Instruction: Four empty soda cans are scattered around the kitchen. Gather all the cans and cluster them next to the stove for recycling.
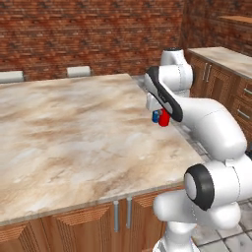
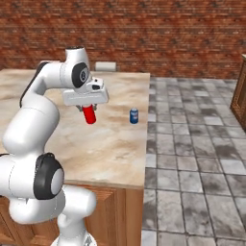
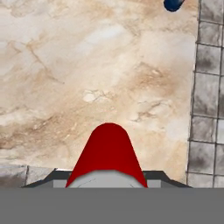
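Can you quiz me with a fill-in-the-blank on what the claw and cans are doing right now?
1. The claw is shut on a ____ can.
2. The held can hangs above the marble ____, not resting on it.
3. A second can, coloured ____, stands upright near the counter's edge.
4. In the right base view, that standing can is to the ____ of the held one.

Missing words: red; counter; blue; right

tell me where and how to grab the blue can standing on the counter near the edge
Grip the blue can around its round side wall, about mid-height, coming down from above. It stands upright on the marble counter with free space all round, near the edge by the tiled floor. The end effector already holds a red can.
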Tool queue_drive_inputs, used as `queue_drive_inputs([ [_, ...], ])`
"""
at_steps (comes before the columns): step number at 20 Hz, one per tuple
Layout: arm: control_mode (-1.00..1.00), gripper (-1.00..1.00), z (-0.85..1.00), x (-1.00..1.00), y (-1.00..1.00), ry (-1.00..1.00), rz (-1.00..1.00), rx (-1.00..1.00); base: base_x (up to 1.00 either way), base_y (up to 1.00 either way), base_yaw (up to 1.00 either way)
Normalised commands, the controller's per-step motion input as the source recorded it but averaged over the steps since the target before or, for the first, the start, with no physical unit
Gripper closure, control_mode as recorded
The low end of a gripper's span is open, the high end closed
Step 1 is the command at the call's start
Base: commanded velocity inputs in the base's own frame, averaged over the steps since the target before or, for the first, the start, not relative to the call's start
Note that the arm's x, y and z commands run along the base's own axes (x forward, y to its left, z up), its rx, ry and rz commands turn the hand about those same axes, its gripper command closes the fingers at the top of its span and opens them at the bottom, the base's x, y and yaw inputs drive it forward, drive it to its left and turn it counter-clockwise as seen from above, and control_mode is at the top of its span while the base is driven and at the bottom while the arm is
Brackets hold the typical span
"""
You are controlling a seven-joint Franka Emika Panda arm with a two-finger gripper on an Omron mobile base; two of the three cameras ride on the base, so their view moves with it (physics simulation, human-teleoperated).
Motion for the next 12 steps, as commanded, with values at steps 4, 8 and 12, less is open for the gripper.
queue_drive_inputs([
  [4,1.00,1.00,0.00,0.00,0.00,0.00,0.00,0.00,-0.65,-0.28,-0.03],
  [8,1.00,1.00,0.00,0.00,0.00,0.00,0.00,0.00,-0.69,-0.40,-0.08],
  [12,1.00,1.00,0.00,0.00,0.00,0.00,0.00,0.00,-0.56,-0.56,-0.12],
])
